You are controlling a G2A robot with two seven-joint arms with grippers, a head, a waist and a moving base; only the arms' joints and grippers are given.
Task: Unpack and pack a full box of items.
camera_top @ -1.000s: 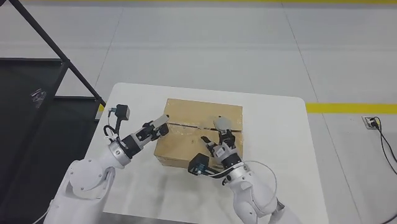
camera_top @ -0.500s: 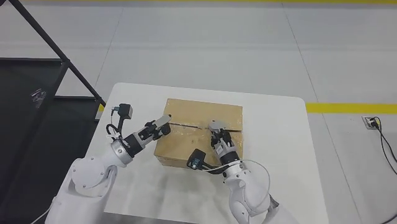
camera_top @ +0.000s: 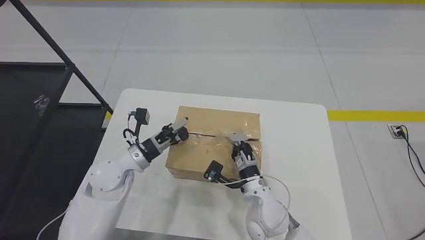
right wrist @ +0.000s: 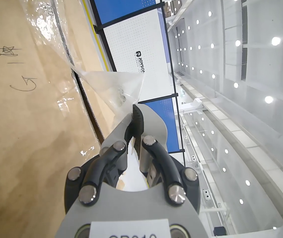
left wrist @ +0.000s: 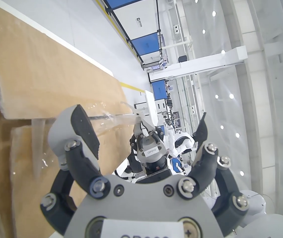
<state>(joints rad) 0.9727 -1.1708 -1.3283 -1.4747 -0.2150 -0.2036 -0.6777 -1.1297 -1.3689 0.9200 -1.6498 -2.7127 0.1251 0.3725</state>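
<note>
Clear tape (right wrist: 111, 86) across the flaps (camera_top: 222, 117) bars entry into the box (camera_top: 186, 163).

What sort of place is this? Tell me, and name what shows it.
Probably a factory-style robot test hall: a yellow floor line, blue and white partition panels, and a high ceiling with rows of lights.

Pen scrawls (right wrist: 17, 68) on the box (right wrist: 32, 149) top, just beside the clear tape (right wrist: 106, 85) — a few loose marks, not legible as words. Logo and a line of lettering (right wrist: 139, 61) on a white perforated wall panel (right wrist: 131, 38), far behind. Small white label (left wrist: 150, 151) with letters and digits on the right gripper (left wrist: 138, 125); another, cut off, on the left gripper (left wrist: 141, 121) base.
</note>
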